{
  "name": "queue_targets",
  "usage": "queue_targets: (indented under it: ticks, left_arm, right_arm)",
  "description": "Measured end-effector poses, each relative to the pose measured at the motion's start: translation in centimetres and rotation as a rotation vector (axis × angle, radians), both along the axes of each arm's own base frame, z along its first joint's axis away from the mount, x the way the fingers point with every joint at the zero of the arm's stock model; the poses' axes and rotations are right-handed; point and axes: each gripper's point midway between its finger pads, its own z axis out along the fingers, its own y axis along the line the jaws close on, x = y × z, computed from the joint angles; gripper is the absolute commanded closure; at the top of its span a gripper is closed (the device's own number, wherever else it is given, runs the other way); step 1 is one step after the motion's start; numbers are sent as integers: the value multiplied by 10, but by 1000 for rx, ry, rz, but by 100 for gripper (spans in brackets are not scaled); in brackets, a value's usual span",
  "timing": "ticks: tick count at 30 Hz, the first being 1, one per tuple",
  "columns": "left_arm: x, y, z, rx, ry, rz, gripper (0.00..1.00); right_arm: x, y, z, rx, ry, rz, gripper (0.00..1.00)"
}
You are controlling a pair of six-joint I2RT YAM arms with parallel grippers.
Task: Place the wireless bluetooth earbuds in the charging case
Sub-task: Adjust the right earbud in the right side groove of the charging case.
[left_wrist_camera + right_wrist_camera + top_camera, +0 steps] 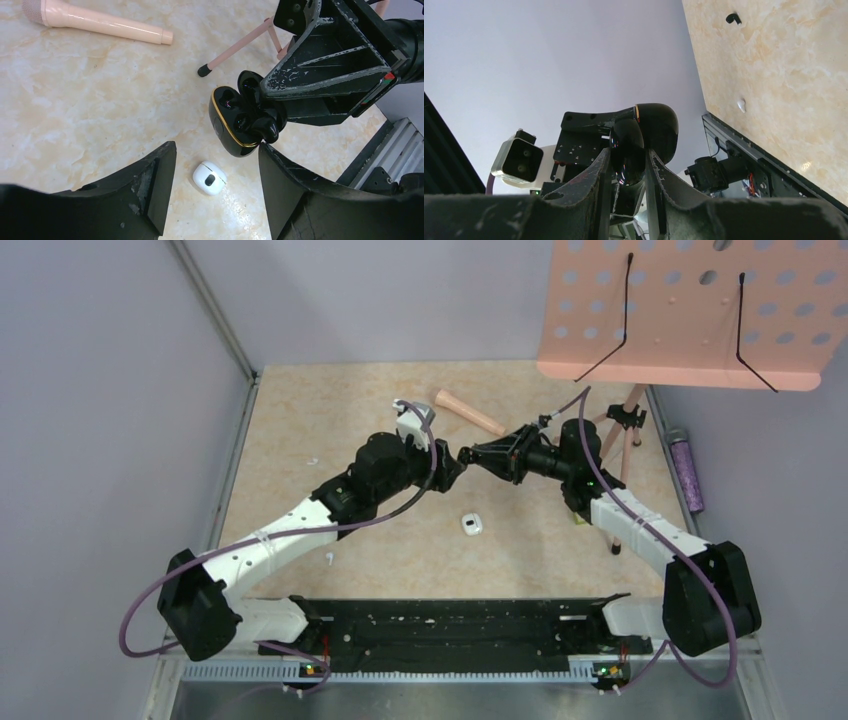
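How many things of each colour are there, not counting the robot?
Black: 2, charging case, tiny earbud
White: 2, oval pod, tiny earbud
Pink: 2, microphone, music stand
Purple: 1, tube
Total: 7

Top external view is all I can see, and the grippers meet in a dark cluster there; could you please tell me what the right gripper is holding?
Observer: The right gripper is shut on the charging case, glossy black with a gold rim.
Operator: Is the case open?
Observer: Yes, the left wrist view shows it hinged open, its inside turned toward that camera.
Operator: Does the left gripper carry anything?
Observer: No, its fingers stand apart with nothing seen between them.
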Motion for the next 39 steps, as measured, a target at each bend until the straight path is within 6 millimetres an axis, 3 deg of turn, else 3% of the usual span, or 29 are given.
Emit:
queue_targets:
  ticks: [8, 15, 19, 26, 31, 39]
  left_arm:
    - [2, 6, 1, -3, -4, 41, 36]
    - [-3, 11, 12, -18, -25, 31, 17]
    - [-12, 6, 15, -28, -26, -29, 11]
    - [-17, 0, 14, -39, -12, -68, 18]
    - [-13, -5, 1, -19, 18, -66, 22]
    - [-11, -9, -4, -20, 35, -67, 20]
  right_arm:
    - [2, 0, 1, 1, -6, -9, 100]
    - [-1, -1, -6, -2, 10, -4, 100]
    - [-2, -1, -4, 0, 6, -4, 100]
    - [-2, -1, -3, 1, 2, -4, 100]
    - [-3, -1, -3, 0, 3, -3, 100]
    - [-4, -2, -2, 0, 3, -4, 100]
